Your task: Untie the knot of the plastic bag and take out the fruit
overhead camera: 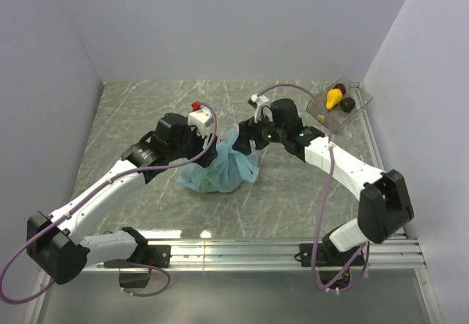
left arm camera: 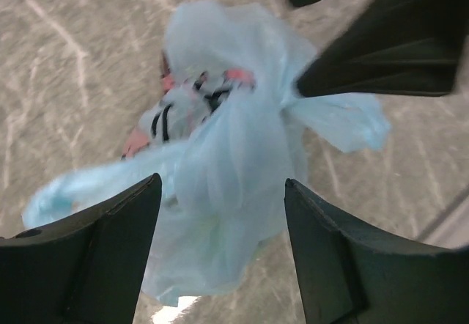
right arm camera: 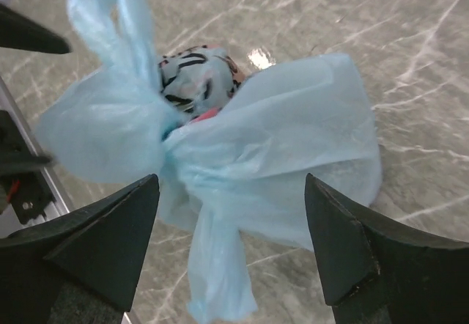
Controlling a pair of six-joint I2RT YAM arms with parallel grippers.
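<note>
The 2 dark fingers (left arm camera: pixel 80 258) of the left gripper (left arm camera: pixel 222 183) were seen nearest the lens in the left wrist view. They were spread wide, and nothing was pinched. A gathered fold of the plastic bag (left arm camera: pixel 220 163) was framed in the gap between them, apart from both pads. A tip of the right gripper's fingers (left arm camera: pixel 381 53) was met by 1 loose ear (left arm camera: pixel 344 119) at the upper right.

In the right wrist view, the right gripper (right arm camera: pixel 231 181) was likewise held spread, with no plastic clamped. The knot (right arm camera: pixel 172 144) was found just beyond the gap, toward the left finger (right arm camera: pixel 95 258). 1 ear (right arm camera: pixel 102 16) was raised above it, and another (right arm camera: pixel 216 265) was hung down between the fingers. Pink and black print (right arm camera: pixel 194 82) was shown behind the knot.

From above, the bag (overhead camera: pixel 220 168) was set near the middle of the table (overhead camera: pixel 132 111). It was flanked by the left gripper (overhead camera: pixel 211 145) and the right gripper (overhead camera: pixel 245 136) at its bunched top. The fruit inside could not be made out. A clear tray (overhead camera: pixel 359 100) with a yellow fruit (overhead camera: pixel 333 98) and 2 dark fruits (overhead camera: pixel 349 105) was placed well apart, at the far right.
</note>
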